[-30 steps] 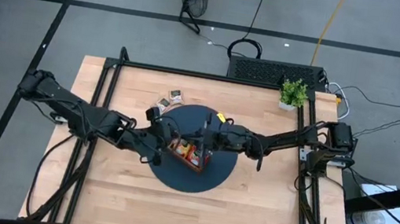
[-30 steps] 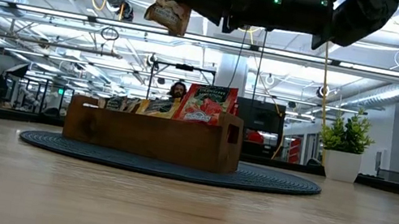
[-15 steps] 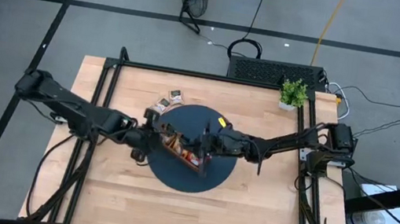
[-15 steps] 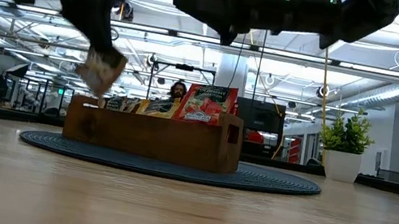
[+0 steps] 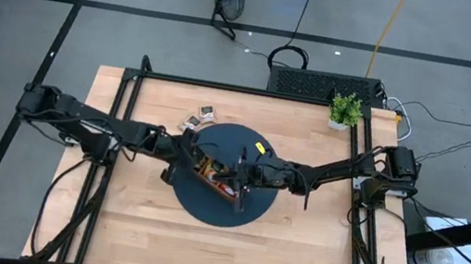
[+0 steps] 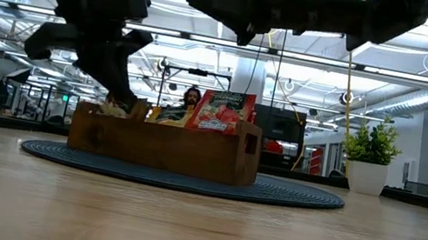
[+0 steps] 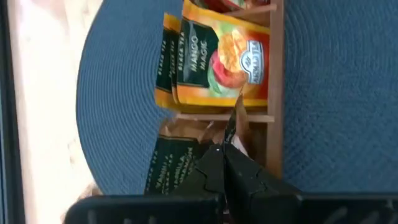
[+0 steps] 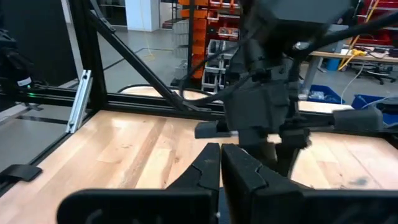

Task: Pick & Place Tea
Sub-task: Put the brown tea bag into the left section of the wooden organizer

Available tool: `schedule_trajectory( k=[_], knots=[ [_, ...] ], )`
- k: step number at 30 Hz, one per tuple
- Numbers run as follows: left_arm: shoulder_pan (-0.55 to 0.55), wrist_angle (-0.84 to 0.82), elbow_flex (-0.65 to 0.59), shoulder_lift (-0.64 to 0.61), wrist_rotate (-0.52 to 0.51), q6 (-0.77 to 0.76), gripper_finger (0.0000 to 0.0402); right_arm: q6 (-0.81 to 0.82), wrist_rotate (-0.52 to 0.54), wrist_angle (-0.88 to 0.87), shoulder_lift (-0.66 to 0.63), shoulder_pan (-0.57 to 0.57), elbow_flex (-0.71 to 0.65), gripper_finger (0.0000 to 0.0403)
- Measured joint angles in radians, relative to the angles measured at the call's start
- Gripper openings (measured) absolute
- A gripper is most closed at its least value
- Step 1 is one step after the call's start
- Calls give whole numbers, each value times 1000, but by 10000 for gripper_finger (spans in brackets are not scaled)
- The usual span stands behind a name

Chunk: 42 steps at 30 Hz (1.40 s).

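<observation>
A wooden three-compartment tray (image 5: pixel 217 178) stands on a round blue mat (image 5: pixel 247 211), with red (image 6: pixel 223 111), orange (image 7: pixel 224 59) and dark sachets (image 7: pixel 171 171) upright in it. My left gripper (image 6: pixel 123 97) is shut on a pale brown tea sachet (image 6: pixel 116 106) and reaches down into the tray's left end compartment. Above the tray my right gripper (image 8: pixel 221 155) hovers level, shut and holding nothing; in the high view it (image 5: pixel 240 166) sits over the tray's right part. Loose sachets (image 5: pixel 196 119) lie flat on the table beyond the mat. My left gripper pinches the sachet between its two fingers, which slant down from the table's left side. In the wrist view the sachet shows edge-on as a thin strip (image 7: pixel 232 118) running out past the fingertips. Its lower end (image 6: pixel 110 108) is at the tray's rim; whether it rests on anything is hidden.
A small green potted plant (image 5: pixel 345 109) stands at the far right corner. A black frame (image 5: pixel 251 90) borders the table. Bare wood lies along the near edge (image 5: pixel 217 256). The two arms nearly meet over the tray.
My left gripper has sunk from high above the tray to its left end, swinging first toward the table's left and rolling at the wrist. The sachet has gone with it, from well above the tray down to the rim. My right gripper has hardly moved.
</observation>
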Motion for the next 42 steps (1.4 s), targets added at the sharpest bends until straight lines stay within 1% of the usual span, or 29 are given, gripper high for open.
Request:
schedule_trajectory(
  k=[4, 8, 10, 14, 17, 20, 26, 29, 37, 39, 42],
  knots=[
    [34, 70, -25, 0, 44, 43, 2, 0, -1, -3, 0, 0, 0, 6],
    [68, 85, -49, 0, 42, 39, 3, 0, -1, -13, 0, 0, 0, 6],
    [90, 95, -74, 0, 43, 30, 2, 0, -1, -20, 0, 0, 0, 6],
    [120, 193, -136, 0, 51, -10, 7, 0, -1, -30, 0, 0, 0, 6],
    [125, 236, -160, 0, 52, -56, 8, 0, -1, -30, 0, 0, 0, 5],
    [114, 233, -153, -2, 45, -84, 8, 0, -1, -30, 0, 0, 0, 3],
    [74, 233, -134, -53, 10, -77, 9, 0, -1, -29, 0, 0, 0, 3],
    [62, 233, -133, -79, -16, -97, 10, 0, -1, -29, 0, 0, 0, 4],
    [59, 222, -133, -84, -53, -131, 10, 0, -1, -29, 0, 0, 0, 3],
    [59, 211, -133, -84, -57, -148, 10, 0, -1, -30, 0, 2, 0, 2],
    [59, 204, -133, -84, -58, -230, 11, 0, -1, -30, 0, 3, 0, 3]
  ],
)
